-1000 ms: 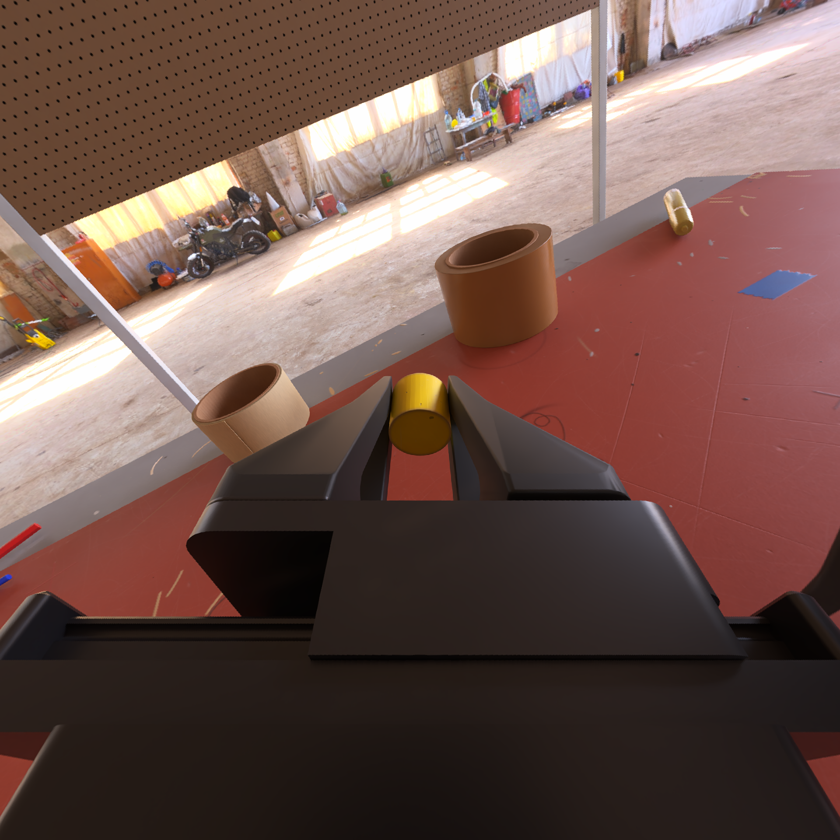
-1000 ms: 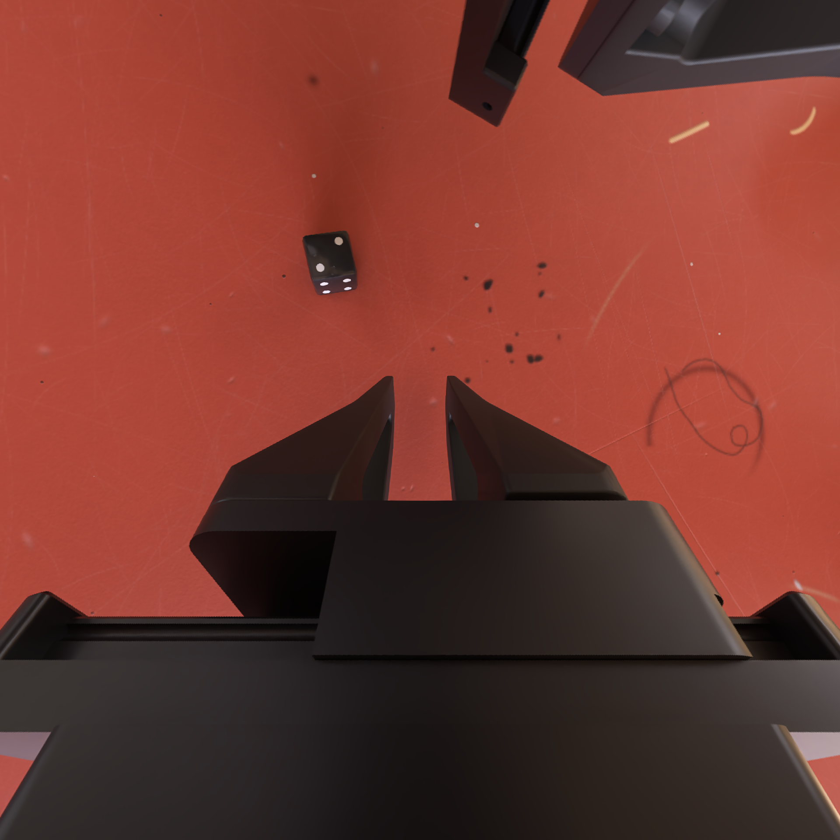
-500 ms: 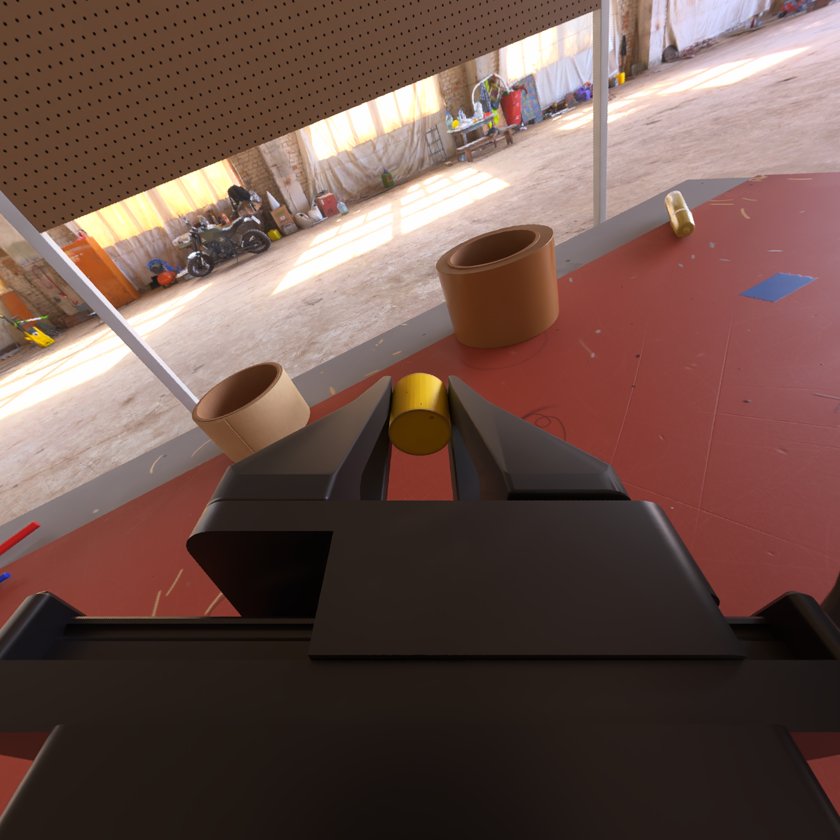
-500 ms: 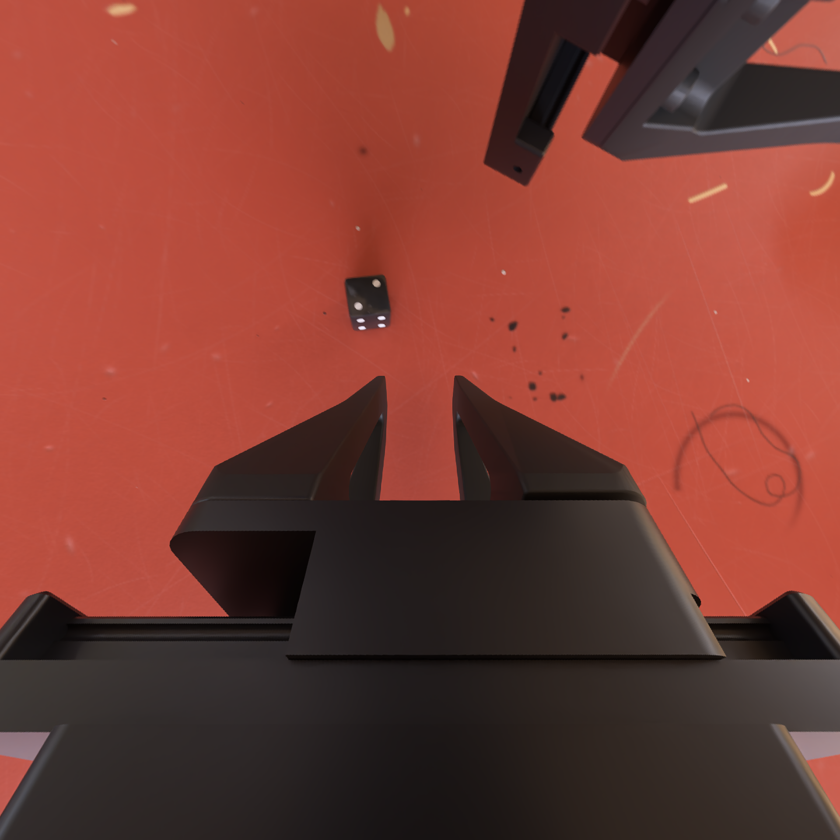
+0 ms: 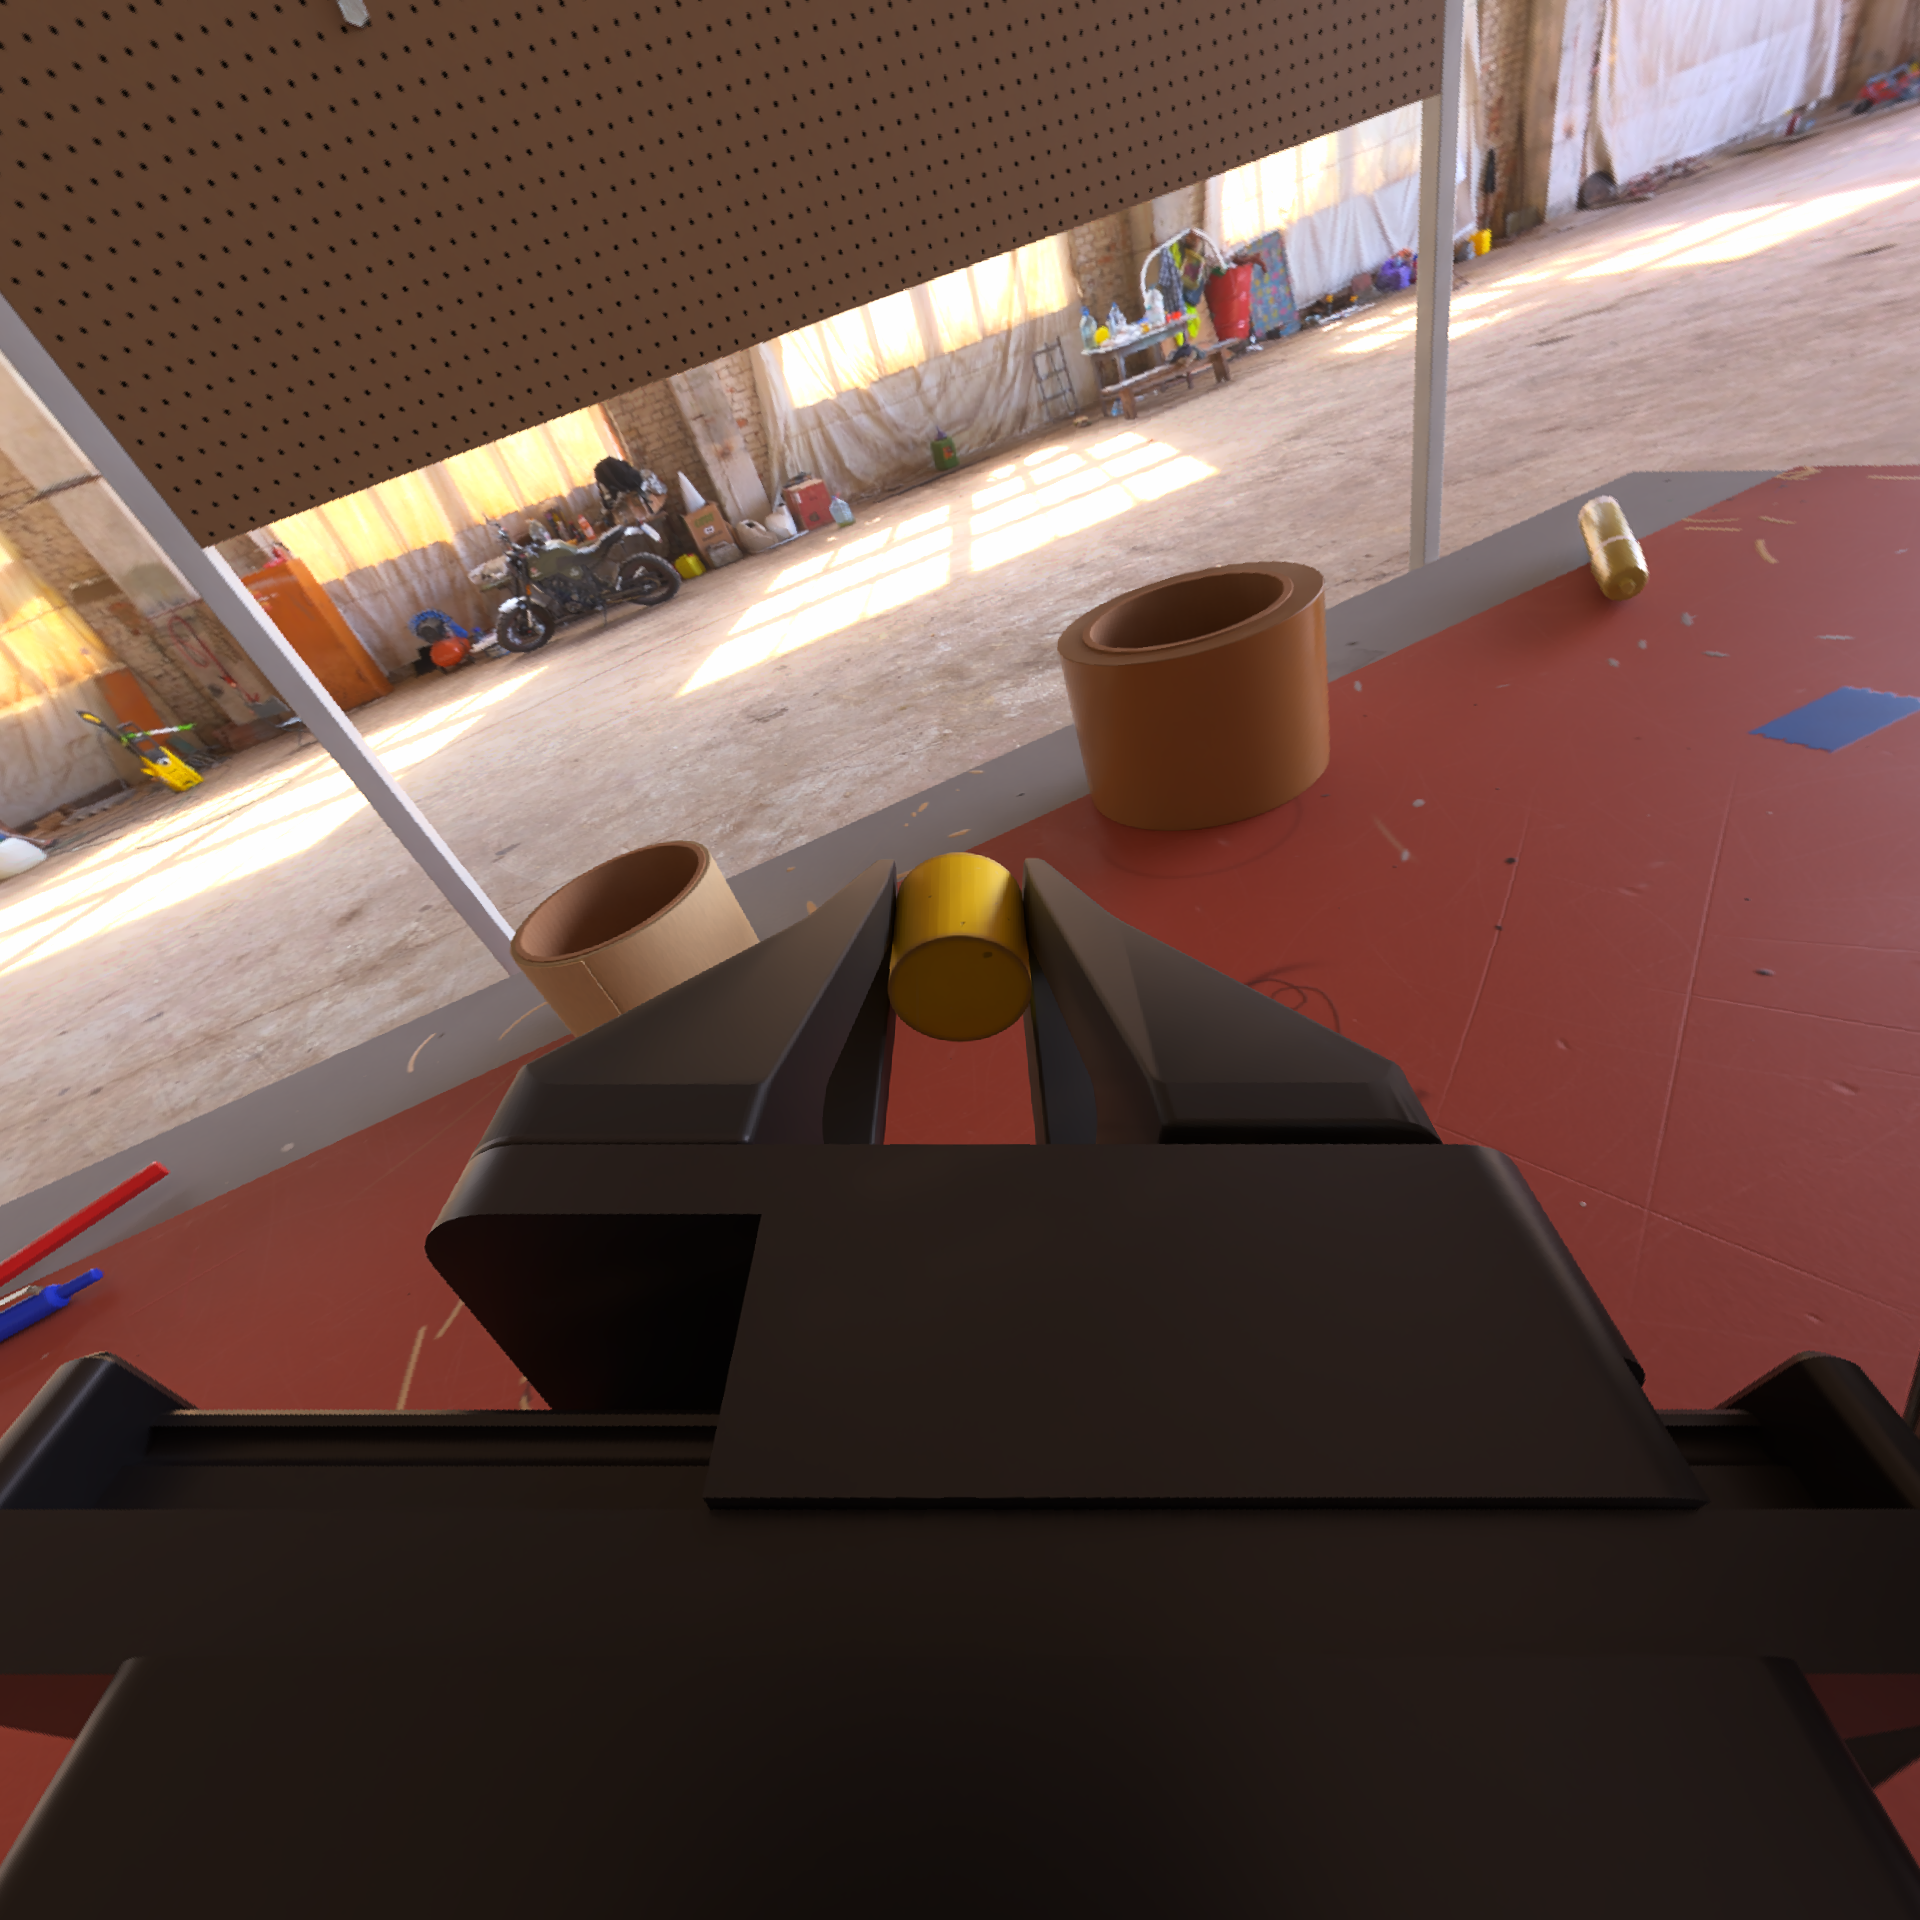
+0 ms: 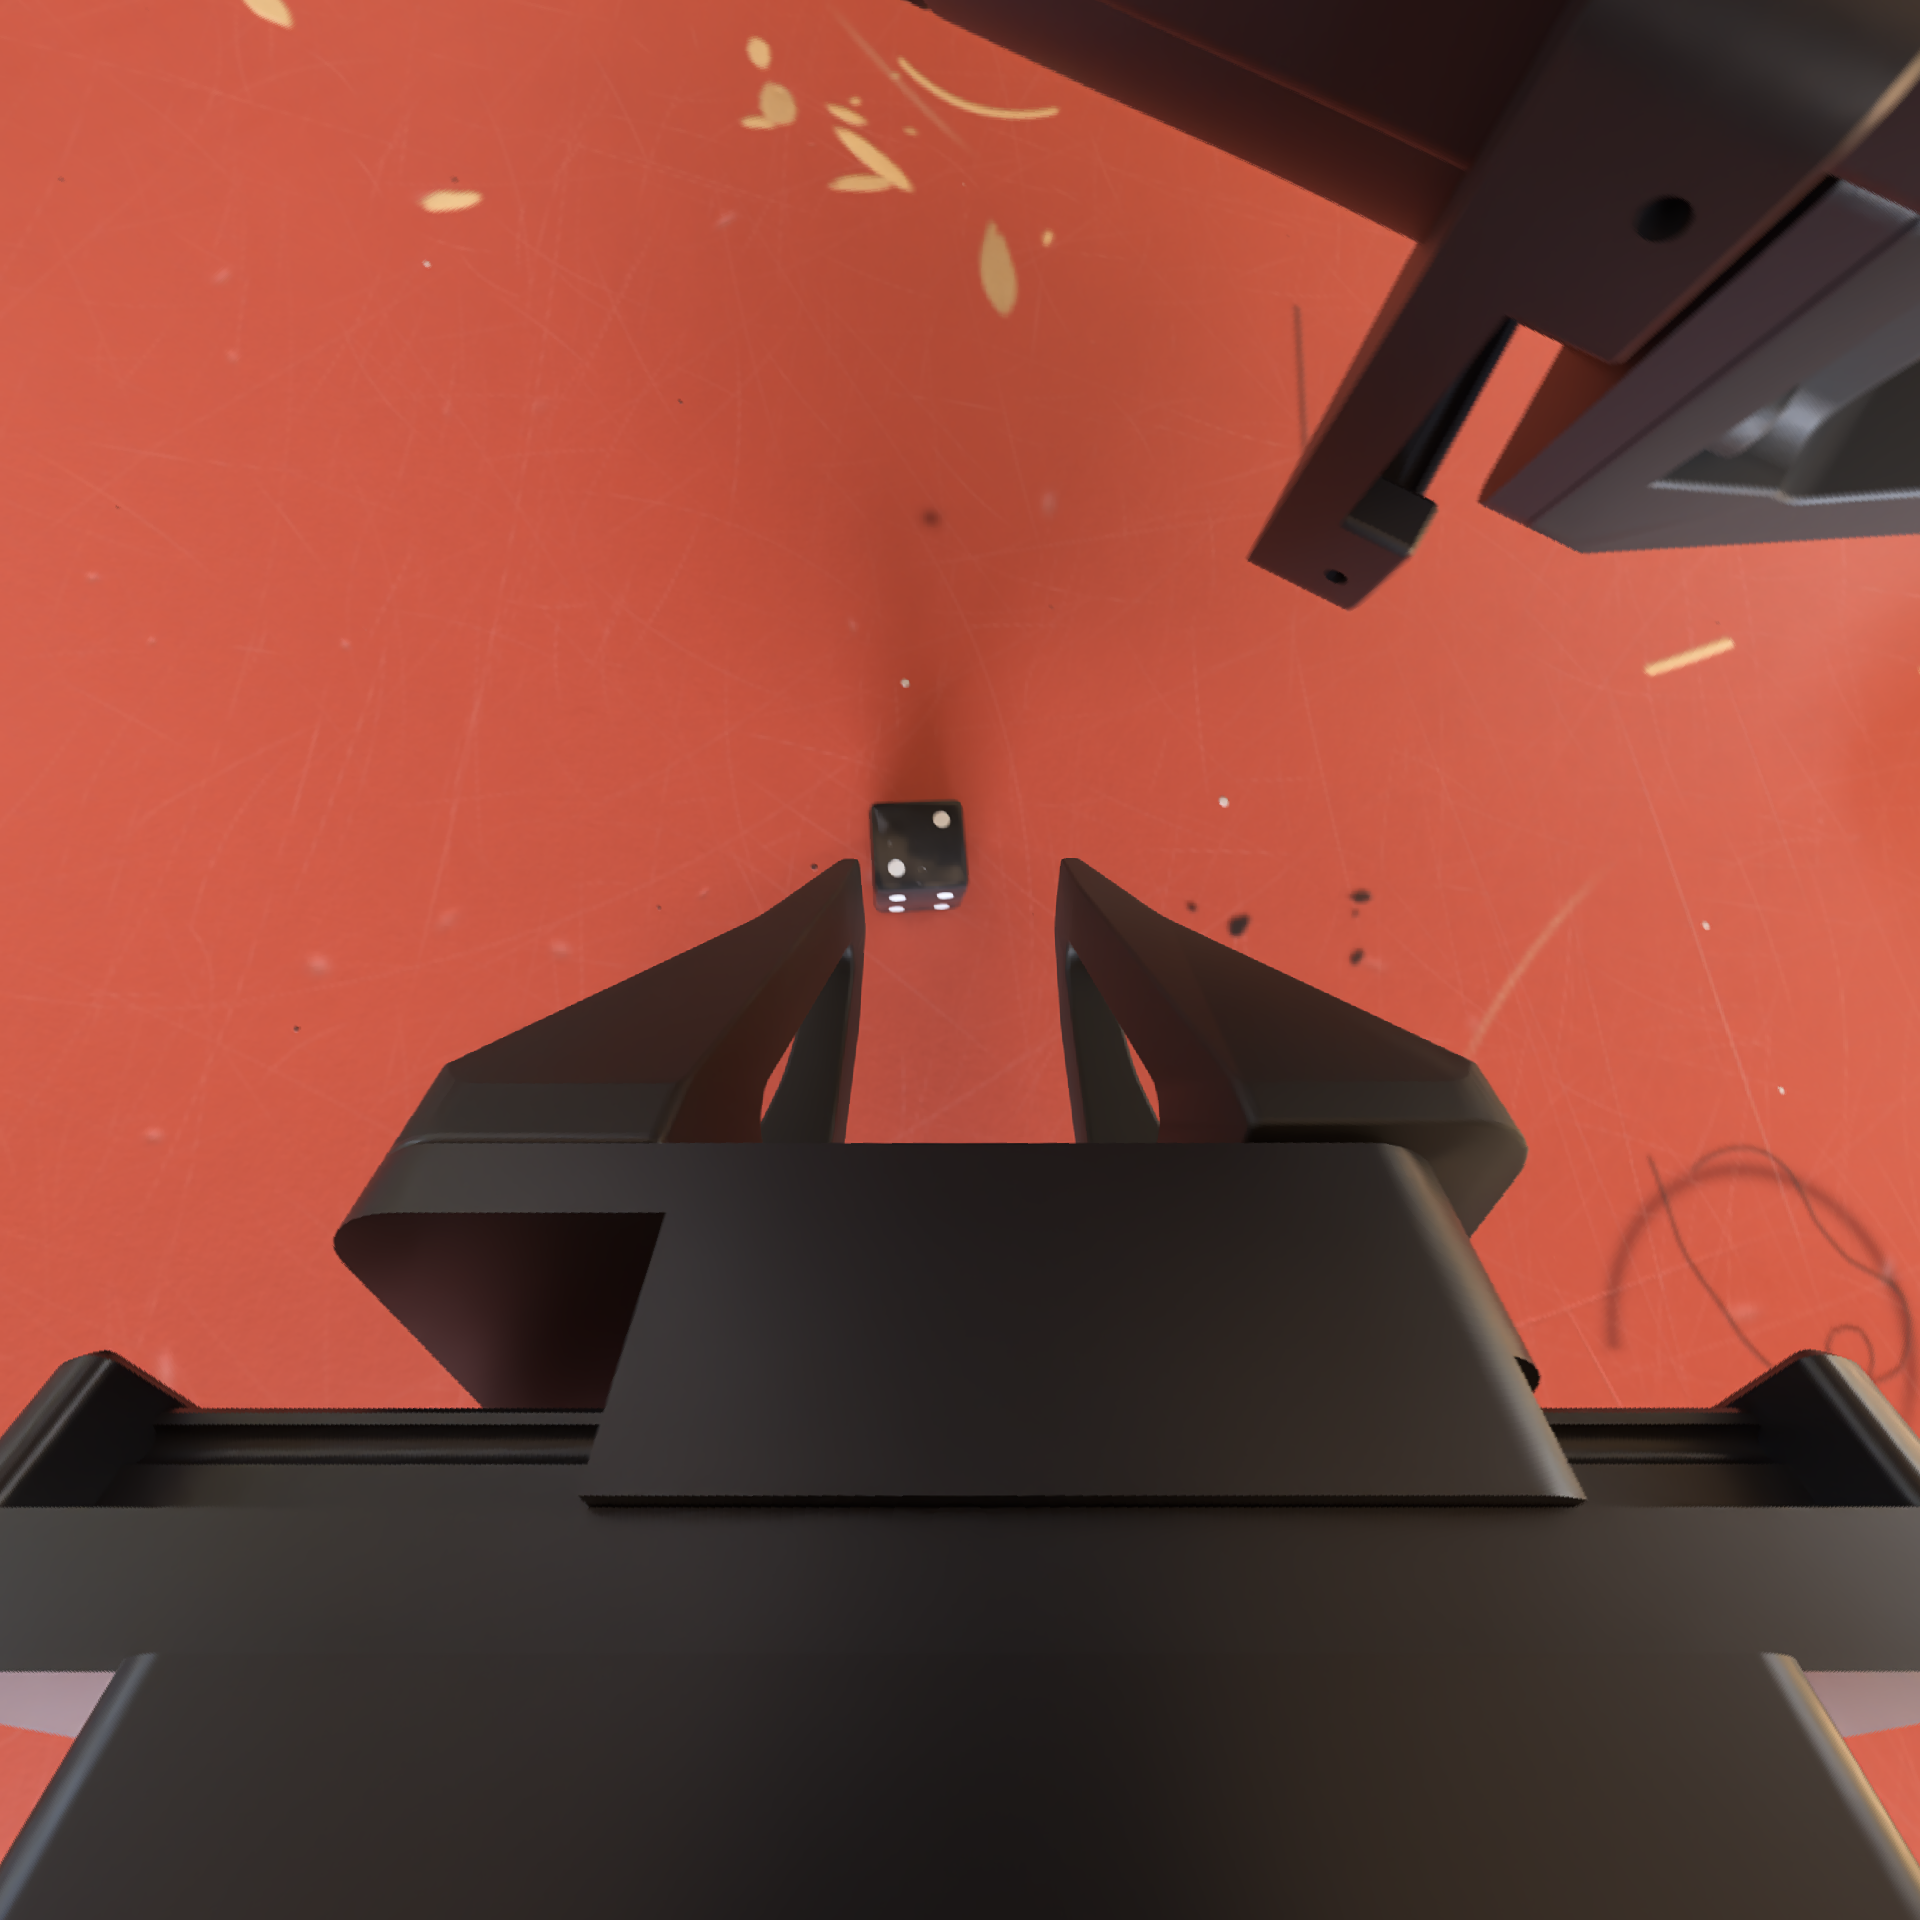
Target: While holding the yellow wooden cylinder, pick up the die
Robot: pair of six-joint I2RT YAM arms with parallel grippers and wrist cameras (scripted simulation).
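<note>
In the left wrist view my left gripper [image 5: 959, 914] is shut on the yellow wooden cylinder [image 5: 958, 948], held above the red table with its round end facing the camera. In the right wrist view my right gripper [image 6: 958, 878] is open and points straight down at the table. The small black die [image 6: 918, 856] with white pips lies on the table just beyond the fingertips, nearer the left finger [image 6: 831, 914]. The fingers do not touch it.
A brown tape roll [image 5: 1200, 707] and a tan cardboard roll [image 5: 623, 935] stand near the table's far edge, with a small yellow spool [image 5: 1610, 545] farther right. Red and blue pens [image 5: 62, 1262] lie at the left. The other arm [image 6: 1621, 312] hangs at upper right of the right wrist view.
My right gripper has opened wider and moved over the die, which now lies just ahead of its fingertips. The left gripper holds the cylinder almost still.
</note>
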